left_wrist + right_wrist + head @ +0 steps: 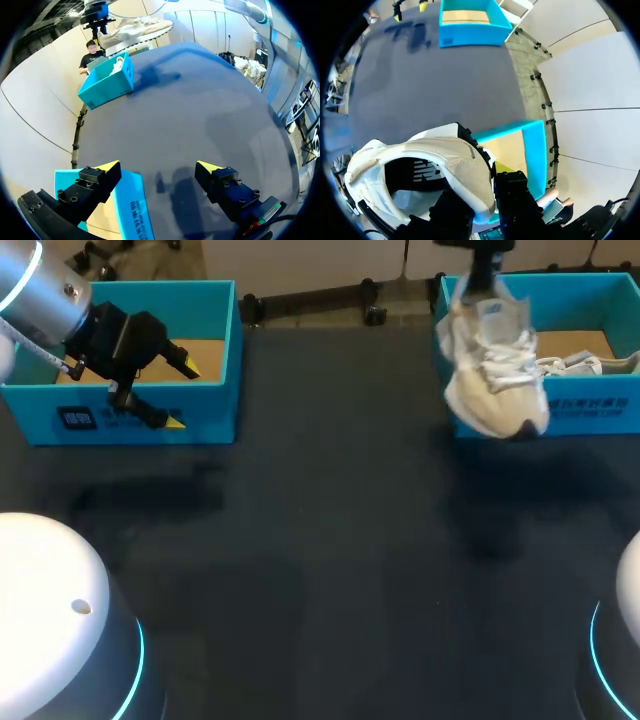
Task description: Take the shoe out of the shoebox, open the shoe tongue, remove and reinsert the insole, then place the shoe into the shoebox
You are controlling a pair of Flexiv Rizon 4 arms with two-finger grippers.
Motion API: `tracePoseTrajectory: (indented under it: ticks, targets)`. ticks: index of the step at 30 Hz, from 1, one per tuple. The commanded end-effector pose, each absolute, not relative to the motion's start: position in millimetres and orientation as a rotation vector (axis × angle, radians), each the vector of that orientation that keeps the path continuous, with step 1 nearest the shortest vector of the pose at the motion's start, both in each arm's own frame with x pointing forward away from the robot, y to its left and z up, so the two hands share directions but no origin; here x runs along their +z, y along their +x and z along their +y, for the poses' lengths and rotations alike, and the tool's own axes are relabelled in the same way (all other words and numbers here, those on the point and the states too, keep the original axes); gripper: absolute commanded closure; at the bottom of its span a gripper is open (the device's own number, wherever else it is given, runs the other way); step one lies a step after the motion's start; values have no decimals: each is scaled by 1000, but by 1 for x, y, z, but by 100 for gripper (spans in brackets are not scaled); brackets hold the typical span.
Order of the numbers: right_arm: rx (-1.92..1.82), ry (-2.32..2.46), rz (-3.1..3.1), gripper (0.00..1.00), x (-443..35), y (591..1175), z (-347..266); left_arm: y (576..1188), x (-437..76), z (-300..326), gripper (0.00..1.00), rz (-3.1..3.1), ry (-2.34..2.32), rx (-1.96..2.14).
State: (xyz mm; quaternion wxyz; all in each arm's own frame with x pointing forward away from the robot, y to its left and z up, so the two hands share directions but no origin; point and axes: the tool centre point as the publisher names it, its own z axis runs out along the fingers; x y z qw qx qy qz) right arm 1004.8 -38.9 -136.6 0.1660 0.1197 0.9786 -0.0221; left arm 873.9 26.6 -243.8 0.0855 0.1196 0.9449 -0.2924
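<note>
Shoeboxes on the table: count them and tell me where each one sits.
2. The left shoebox sits at the table's far left, by the left gripper; the right shoebox at far right, behind the held shoe.

Table [320, 540] centre open — left box [210, 410], right box [600, 405] at far corners; shoe [495, 375] fronts the right.

The head camera sits high behind the robot, looking down on the whole table [320, 540], with the left box [205, 405] and right box [600, 410] at its far edge. The left wrist camera hangs close over the left box's front wall, facing across the table to the distant right box and shoe [137, 27]. The right wrist camera sits against the shoe, above the right box, looking across to the left box. All three share the table and both boxes.
</note>
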Motion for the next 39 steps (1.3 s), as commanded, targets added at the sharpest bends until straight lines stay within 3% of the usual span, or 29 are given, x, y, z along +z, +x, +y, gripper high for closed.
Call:
tracePoseTrajectory:
  ticks: [1,9,31,39]
  targets:
    - [-28,325,2803,100,-130,1025,-65,873,-243,27,0,2818,356,-867]
    - [11,329,2759,100,-129,1057,-97,873,-243,27,0,2818,356,-867]
    - [11,329,2759,100,-129,1057,-97,873,-243,27,0,2818,356,-867]
    - [-46,352,2762,100,-135,1085,-142,873,-243,27,0,2818,356,-867]
